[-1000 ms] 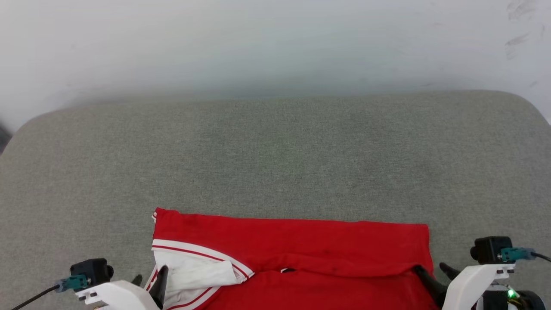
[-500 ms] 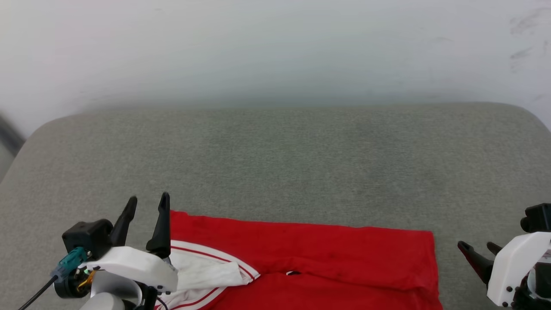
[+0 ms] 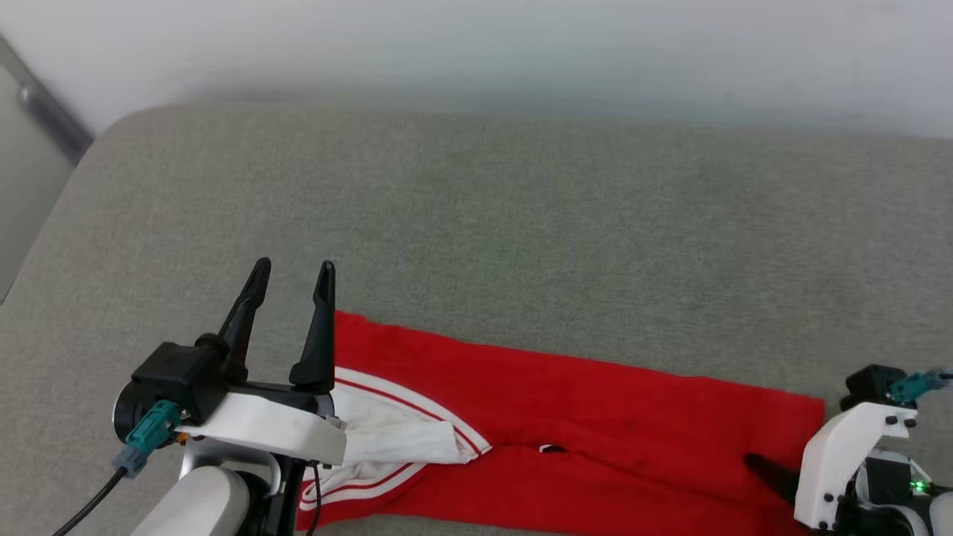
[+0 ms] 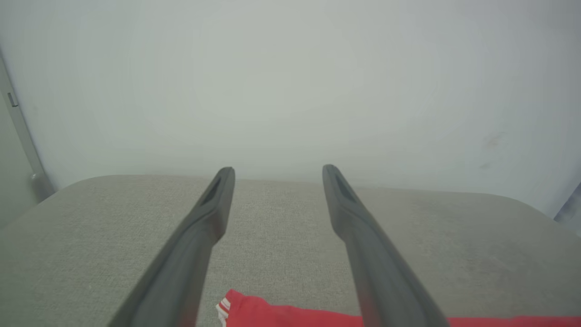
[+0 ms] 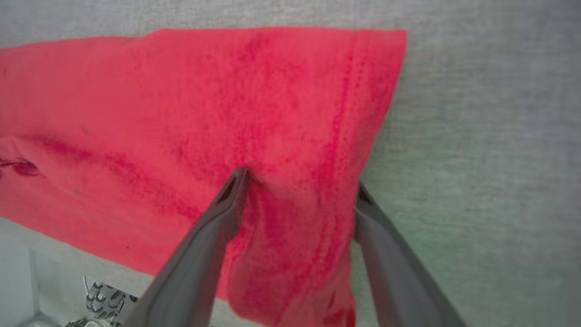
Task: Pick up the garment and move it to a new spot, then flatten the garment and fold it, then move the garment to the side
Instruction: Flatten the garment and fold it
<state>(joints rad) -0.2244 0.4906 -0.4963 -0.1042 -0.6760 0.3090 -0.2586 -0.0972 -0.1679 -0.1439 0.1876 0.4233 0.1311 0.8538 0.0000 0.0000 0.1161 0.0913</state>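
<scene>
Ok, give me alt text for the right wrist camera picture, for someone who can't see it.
The right gripper has its two dark fingers apart, astride a raised bunch of the red garment, close to its stitched hem. The garment lies spread on a grey woven surface, which shows bare on the right.

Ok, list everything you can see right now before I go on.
garment: one, red with a white striped-trim sleeve, lying as a long band at the near side of the padded surface
padded surface: one, grey, under the garment
wall: one, white, behind the surface
strip: one, grey, far left by the wall
left pincer: one, dark fingers, open, raised beside the garment's sleeve end
right pincer: one, dark fingers, open, astride the garment's hem end
</scene>
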